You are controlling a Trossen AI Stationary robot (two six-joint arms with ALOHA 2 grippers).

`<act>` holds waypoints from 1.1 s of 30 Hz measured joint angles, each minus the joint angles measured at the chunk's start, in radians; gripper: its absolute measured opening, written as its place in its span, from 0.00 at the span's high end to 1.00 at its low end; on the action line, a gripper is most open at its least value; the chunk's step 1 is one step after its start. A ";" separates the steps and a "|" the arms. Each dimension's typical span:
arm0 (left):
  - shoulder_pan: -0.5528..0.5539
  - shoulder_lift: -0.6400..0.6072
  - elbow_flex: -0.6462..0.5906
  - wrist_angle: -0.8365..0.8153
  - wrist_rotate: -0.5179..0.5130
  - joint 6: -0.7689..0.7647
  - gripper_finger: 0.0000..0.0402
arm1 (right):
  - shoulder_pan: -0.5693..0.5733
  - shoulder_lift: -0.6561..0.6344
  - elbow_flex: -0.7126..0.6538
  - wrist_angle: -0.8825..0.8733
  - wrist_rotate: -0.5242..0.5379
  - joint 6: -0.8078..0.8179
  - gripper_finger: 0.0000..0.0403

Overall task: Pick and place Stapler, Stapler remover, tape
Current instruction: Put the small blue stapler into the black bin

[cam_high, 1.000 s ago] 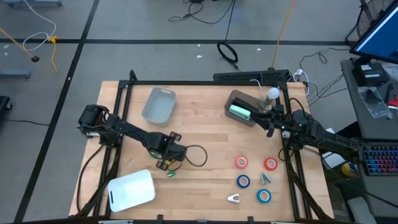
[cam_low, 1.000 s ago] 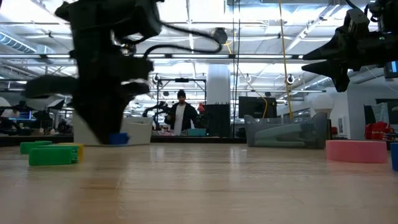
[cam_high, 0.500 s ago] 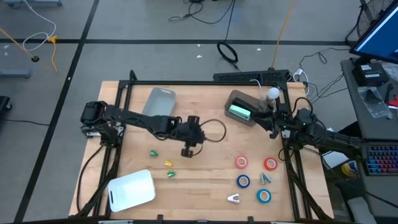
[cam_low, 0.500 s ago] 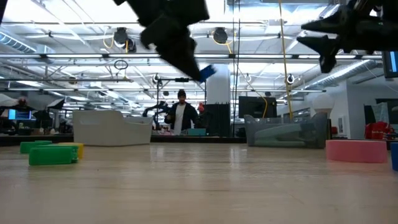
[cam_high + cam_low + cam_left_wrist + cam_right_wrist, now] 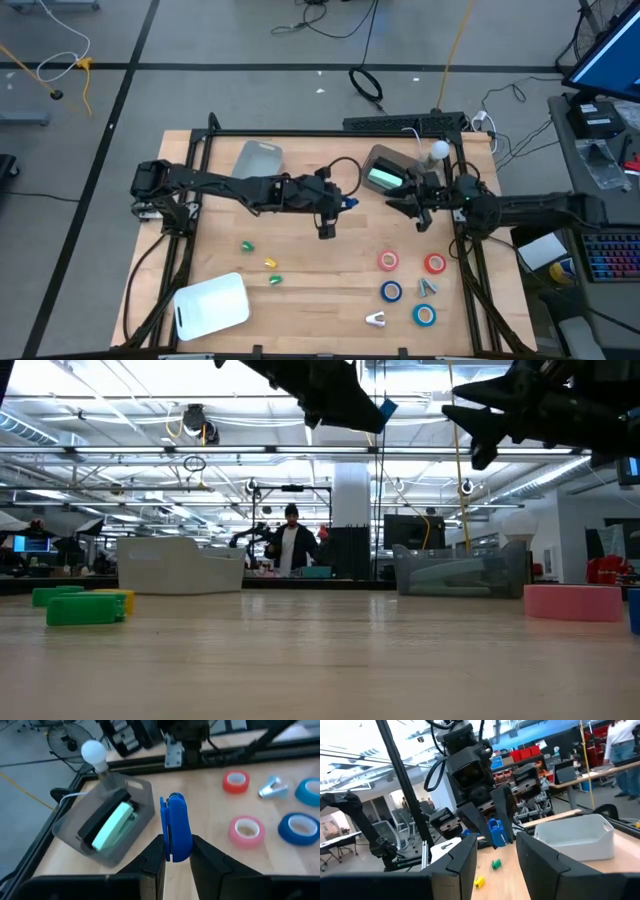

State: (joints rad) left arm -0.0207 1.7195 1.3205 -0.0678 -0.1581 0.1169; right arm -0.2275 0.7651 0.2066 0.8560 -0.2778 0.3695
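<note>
My left gripper (image 5: 338,203) hangs over the table's middle, shut on a small blue stapler (image 5: 175,827), a little left of the grey bin (image 5: 378,160). That bin holds a green stapler (image 5: 112,826). My right gripper (image 5: 405,206) stands open in the air just right of the blue stapler, with nothing between its fingers (image 5: 465,852). Two red tape rolls (image 5: 388,261) and two blue ones (image 5: 391,291) lie flat at the near right. Between them lie two silver stapler removers (image 5: 427,287). My left gripper pinches the blue stapler's two broad sides near its rear end (image 5: 175,854) between its two fingers. The fingers come from the table's left, slanting a little downward, and lie along the stapler. The stapler sticks out ahead of the fingertips, on edge and lifted clear of the table.
A clear bin (image 5: 258,160) sits at the far left, partly under my left arm. A white lid (image 5: 212,305) lies at the near left. Green and yellow small staplers (image 5: 270,262) lie left of centre. A black frame (image 5: 330,131) runs along the table's edges.
My left gripper has risen from the near-left table and swung toward the grey bin, tipping from pointing down to a downward slant. The blue stapler has gone with it, lifted clear. My right gripper has swung a little toward the table's left and tipped upward.
</note>
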 joint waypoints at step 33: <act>-0.024 0.000 0.000 0.137 -0.499 0.126 0.81 | 0.053 0.361 0.390 -0.142 0.310 -0.095 0.47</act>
State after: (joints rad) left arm -0.0452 1.7195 1.3205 0.0695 -0.6567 0.2424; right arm -0.1746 1.1266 0.5970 0.7140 0.0319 0.2749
